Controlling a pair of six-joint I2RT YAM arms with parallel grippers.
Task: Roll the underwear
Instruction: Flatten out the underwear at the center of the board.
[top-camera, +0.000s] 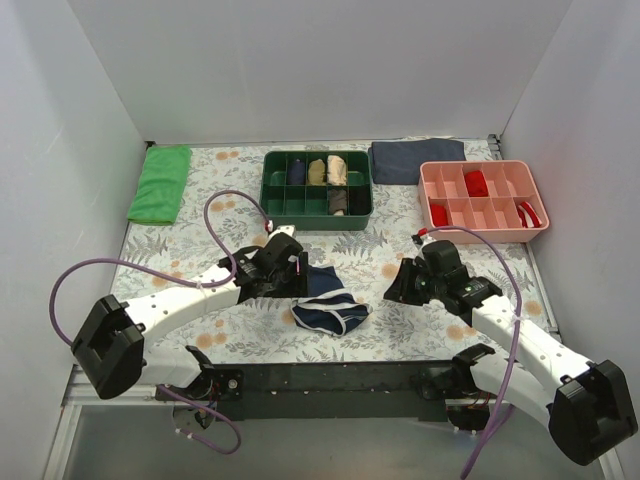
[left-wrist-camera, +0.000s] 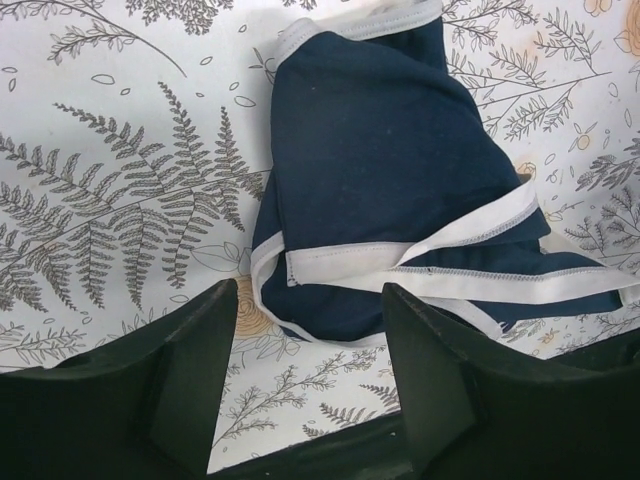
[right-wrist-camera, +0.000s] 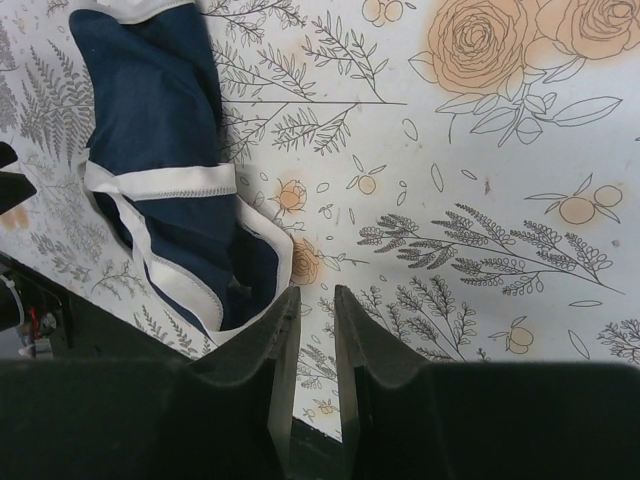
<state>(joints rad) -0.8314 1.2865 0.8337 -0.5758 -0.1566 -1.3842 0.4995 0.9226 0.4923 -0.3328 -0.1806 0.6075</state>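
The navy underwear (top-camera: 330, 305) with white piping lies crumpled on the floral tablecloth between the two arms. In the left wrist view the underwear (left-wrist-camera: 390, 170) lies just beyond my left gripper (left-wrist-camera: 310, 300), which is wide open and empty, its near hem reaching between the fingertips. My left gripper (top-camera: 296, 272) sits at the garment's left edge. My right gripper (top-camera: 400, 285) is to its right. In the right wrist view the jaws of the right gripper (right-wrist-camera: 315, 295) stand a narrow gap apart and hold nothing; the underwear (right-wrist-camera: 160, 150) lies to their upper left.
A green divided bin (top-camera: 316, 208) holding rolled garments stands at the back centre. A pink divided bin (top-camera: 484, 232) with red items stands at back right. A green cloth (top-camera: 160, 183) lies at back left and a dark grey-blue folded cloth (top-camera: 417, 160) lies behind the bins.
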